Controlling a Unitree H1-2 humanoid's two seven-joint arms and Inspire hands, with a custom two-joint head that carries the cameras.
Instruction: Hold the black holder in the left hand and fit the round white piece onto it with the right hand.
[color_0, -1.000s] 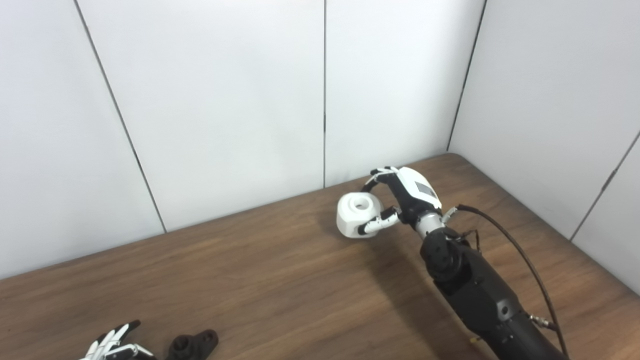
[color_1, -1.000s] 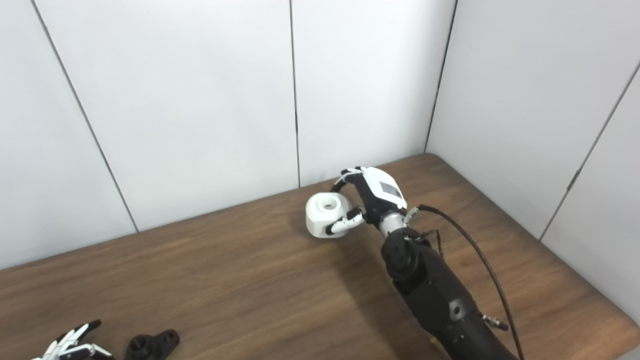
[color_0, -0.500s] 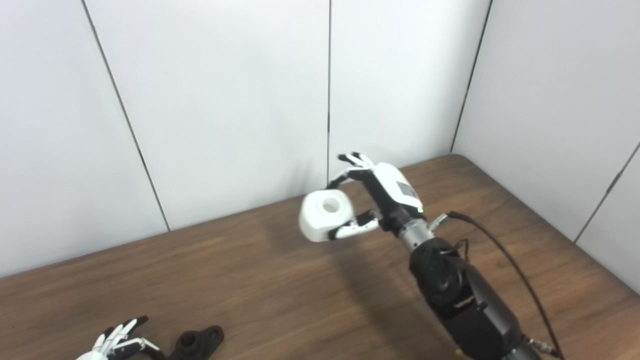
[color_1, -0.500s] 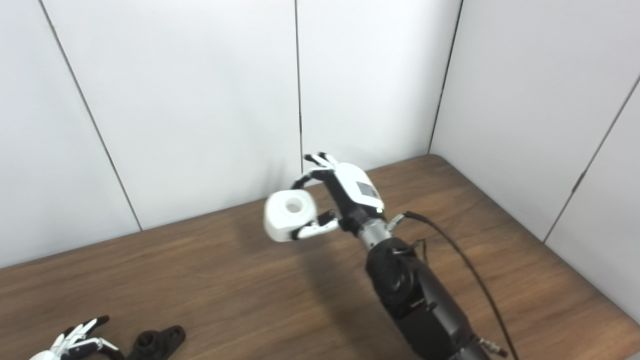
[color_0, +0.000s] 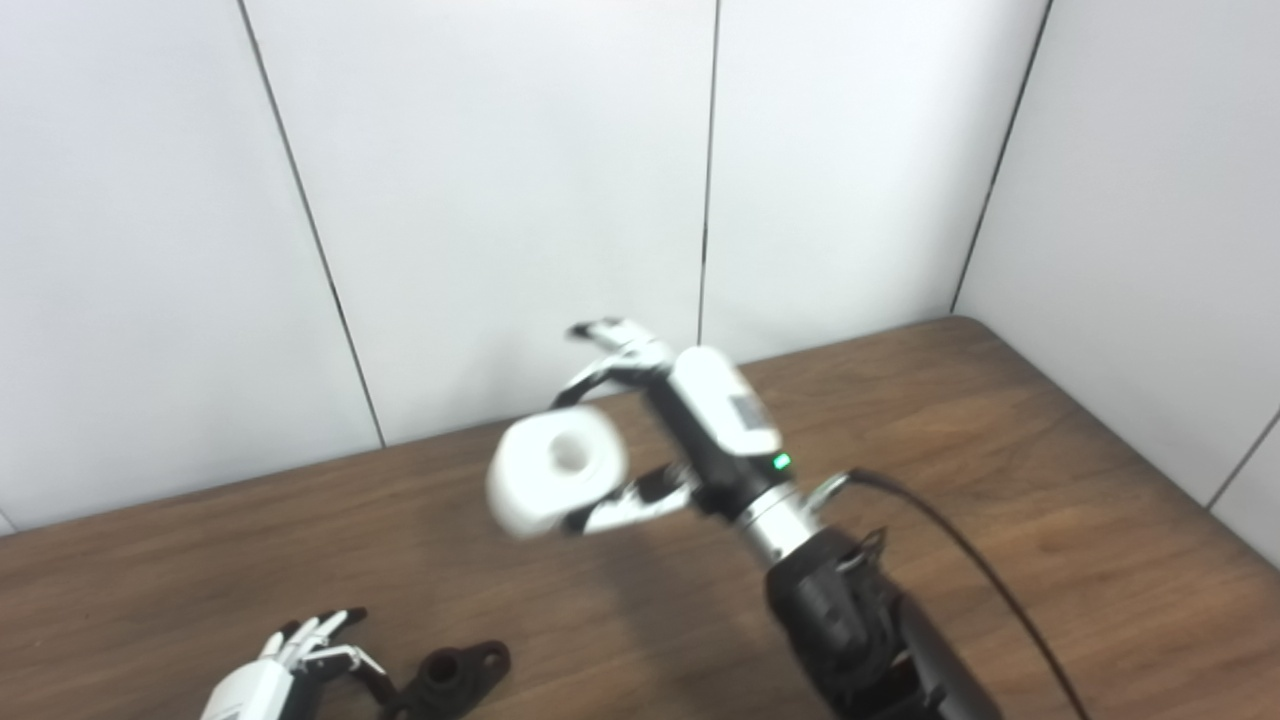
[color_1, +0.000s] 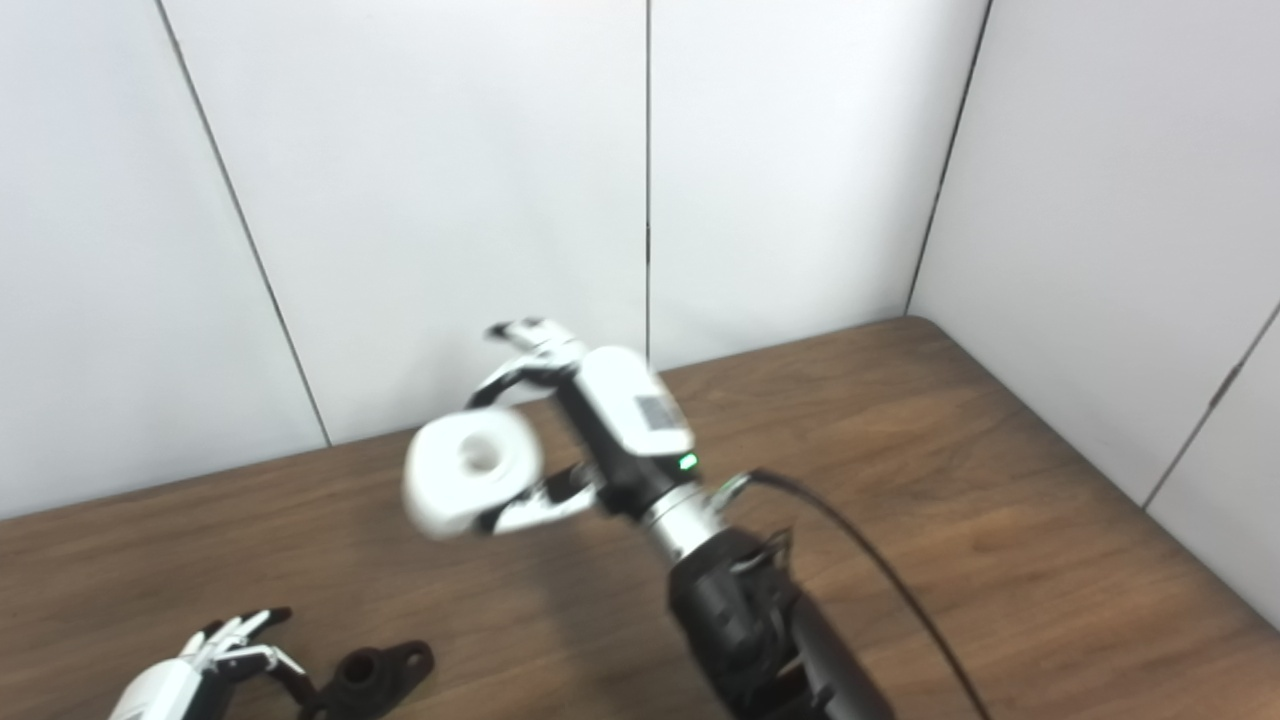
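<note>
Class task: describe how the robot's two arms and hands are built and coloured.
The right hand has a white shell with a small grey label, a green light, black-and-white fingers, a silver wrist, a black forearm and a thin black cable. The left hand is white with black-tipped fingers.

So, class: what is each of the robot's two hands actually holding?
The right hand, raised above the table, grips the white piece. The left hand sits low, holding the black holder.

The support surface was a brown wood-grain table (color_0: 1000, 420) set against white wall panels. The left hand held a black holder (color_0: 455, 675) near the front left edge.
</note>
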